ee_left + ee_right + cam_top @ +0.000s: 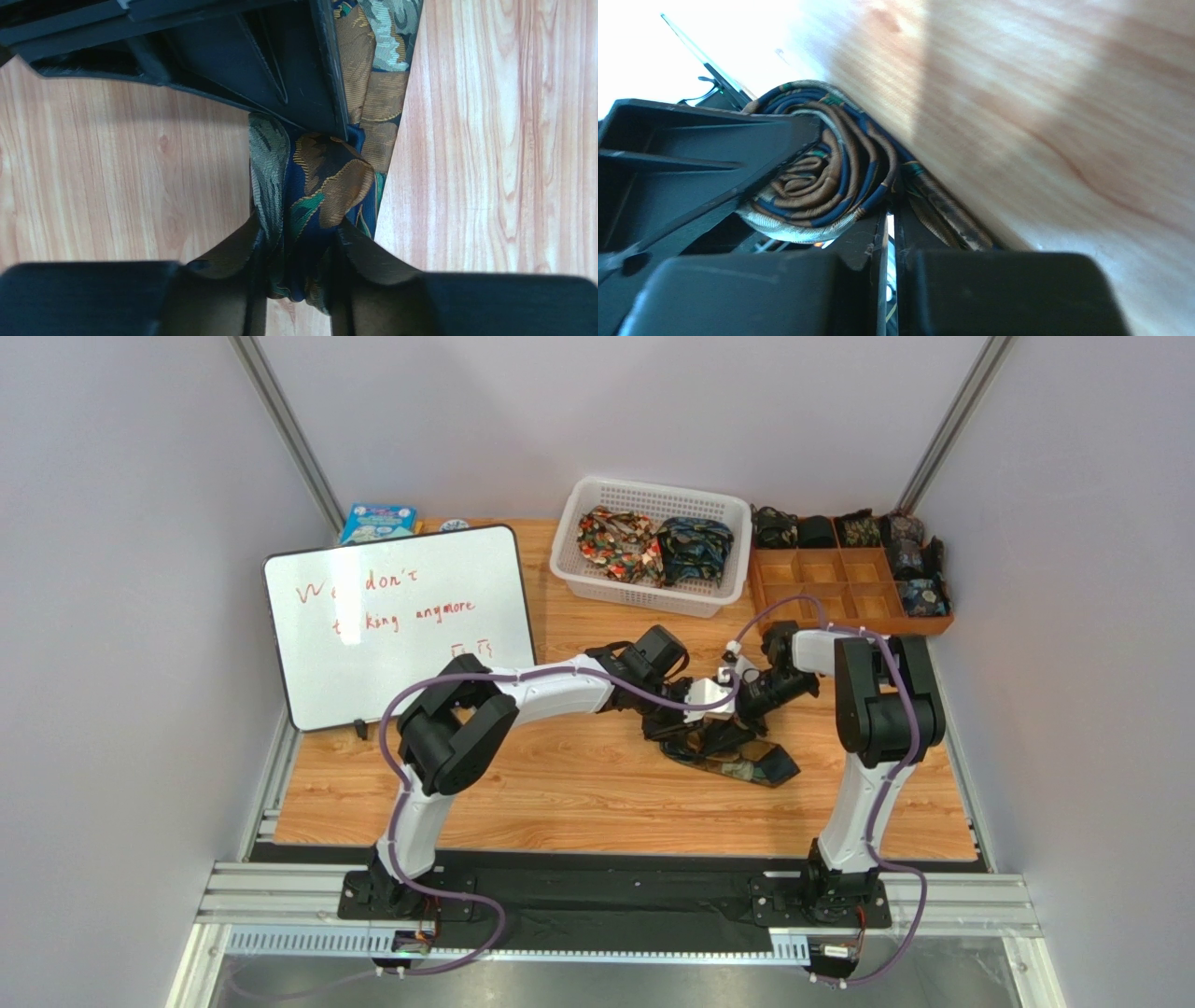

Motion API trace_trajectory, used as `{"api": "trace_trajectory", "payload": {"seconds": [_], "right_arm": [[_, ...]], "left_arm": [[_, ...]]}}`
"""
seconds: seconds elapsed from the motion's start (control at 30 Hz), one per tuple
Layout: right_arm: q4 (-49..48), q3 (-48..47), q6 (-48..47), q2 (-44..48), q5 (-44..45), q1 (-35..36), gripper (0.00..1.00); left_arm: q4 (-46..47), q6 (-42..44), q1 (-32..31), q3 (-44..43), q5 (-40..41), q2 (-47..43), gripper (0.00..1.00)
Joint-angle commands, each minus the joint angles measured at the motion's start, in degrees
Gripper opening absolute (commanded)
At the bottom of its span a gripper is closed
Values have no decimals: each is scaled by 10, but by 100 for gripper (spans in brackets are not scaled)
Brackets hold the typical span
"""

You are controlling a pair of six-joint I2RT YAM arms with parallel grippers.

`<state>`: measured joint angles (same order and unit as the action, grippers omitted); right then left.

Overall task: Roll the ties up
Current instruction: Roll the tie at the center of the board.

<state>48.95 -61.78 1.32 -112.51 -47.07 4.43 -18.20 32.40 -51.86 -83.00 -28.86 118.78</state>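
A dark blue tie with gold and green paisley (pixel 744 756) lies at the table's middle, one end wound into a tight spiral roll (pixel 822 168), the tail flat on the wood. My left gripper (pixel 683 686) is shut on the bunched roll (pixel 316 189), its fingers (pixel 393 269) pressing both sides. My right gripper (pixel 732 703) meets it from the right; its fingers (pixel 861 241) stand almost shut, a thin slit between them, their tips resting against the roll's edge. The right gripper's body (pixel 281 63) covers the roll's far side in the left wrist view.
A white slotted basket (pixel 575 539) at the back holds two bunched ties (pixel 620 543). A brown compartment tray (pixel 842 595) at the back right holds several small rolled ties (pixel 919 595). A whiteboard (pixel 400 623) leans at the left, a blue box (pixel 376 521) behind it.
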Motion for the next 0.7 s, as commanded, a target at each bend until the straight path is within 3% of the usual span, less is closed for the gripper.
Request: {"api": "trace_trajectory", "payload": {"seconds": [0.0,0.13,0.37,0.67], "right_arm": [[36,-27,-55,40,8,-1,10],[76,-49,-75,62,-3,-19,18],[66,-20,-69,41,15,-18,16],[0,-31,-20,-24,115,0,13]], "left_arm": [[-22,2,7,-17,-2,13,23],[-17,-21,18,-8,-12,11,17],[-17,-63,36,-17,-45,13,13],[1,-52,51,6,-90,-21,14]]}}
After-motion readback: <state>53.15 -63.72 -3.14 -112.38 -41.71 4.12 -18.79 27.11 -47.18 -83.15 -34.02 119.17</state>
